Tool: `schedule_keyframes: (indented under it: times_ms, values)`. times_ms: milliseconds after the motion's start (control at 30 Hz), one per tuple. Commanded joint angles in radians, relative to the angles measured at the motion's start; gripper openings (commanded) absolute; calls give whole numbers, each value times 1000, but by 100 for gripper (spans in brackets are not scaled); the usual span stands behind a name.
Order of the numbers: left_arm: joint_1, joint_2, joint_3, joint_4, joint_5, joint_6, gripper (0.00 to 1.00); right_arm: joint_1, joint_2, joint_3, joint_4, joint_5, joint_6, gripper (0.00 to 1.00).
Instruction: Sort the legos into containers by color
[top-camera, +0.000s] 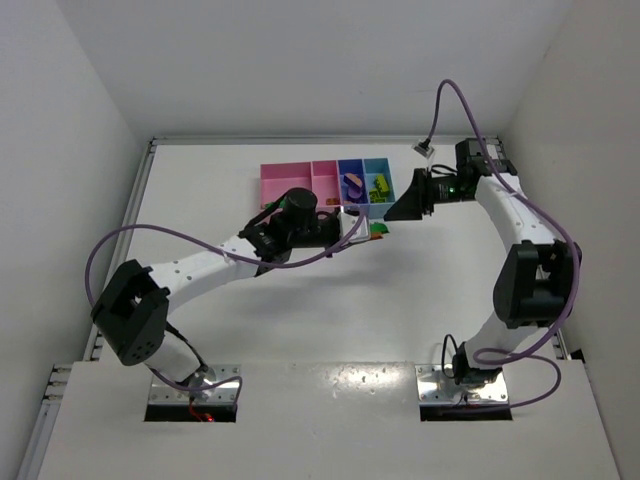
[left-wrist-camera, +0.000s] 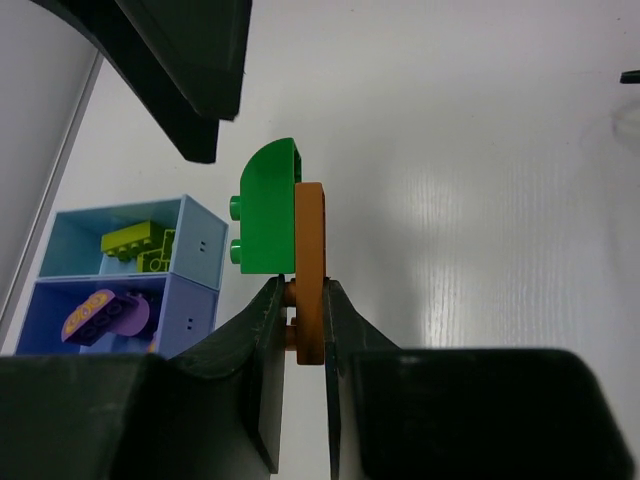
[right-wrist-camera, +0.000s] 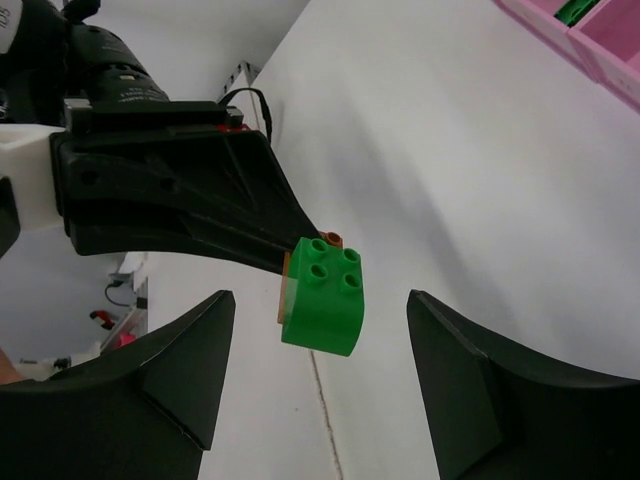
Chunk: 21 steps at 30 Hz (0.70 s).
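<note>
My left gripper (left-wrist-camera: 301, 290) is shut on a thin salmon-orange lego plate (left-wrist-camera: 311, 250), held above the table. A green lego (left-wrist-camera: 268, 215) is stuck to the plate's side. In the top view the left gripper (top-camera: 362, 230) is just in front of the trays. My right gripper (right-wrist-camera: 320, 296) is open, with its jaw tips just short of the green lego (right-wrist-camera: 325, 295) and touching neither side. The light blue tray (left-wrist-camera: 195, 255) holds yellow-green legos (left-wrist-camera: 140, 245). The purple-blue tray (left-wrist-camera: 185, 325) holds a purple lego (left-wrist-camera: 105, 315).
The row of trays (top-camera: 325, 185) lies at the back middle of the table, with the wide pink tray (top-camera: 285, 185) on the left. A green piece (right-wrist-camera: 575, 10) lies in a pink tray. White walls enclose the table on the left, right and back.
</note>
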Motion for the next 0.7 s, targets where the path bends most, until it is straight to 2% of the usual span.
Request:
schedule_keyframes:
  times_ms: [0,300,333,367,500,567,600,667]
  values:
    - [9,-43,48,62,4,-26,8,23,8,40,-21,-7,-50,70]
    - [9,-25,66,83,-17,-17,8,70,8,31,-49,13,-61,69]
    - [9,-24,66,83,-17,-17,8,70,8,31,-49,13,-61,65]
    - [9,-24,66,83,-17,-17,8,70,8,22,-49,13,-61,57]
    - [9,-24,76,93,-17,-17,8,70,8,22,-38,-8,-52,36]
    - [9,-24,76,93,-17,-17,8,70,8,22,11,-23,-6,28]
    - [9,-24,66,93,-17,-17,8,70,8,22,37,-51,20,21]
    - [9,-24,66,73,-7,10,8,61,8,10,165,-77,153,12]
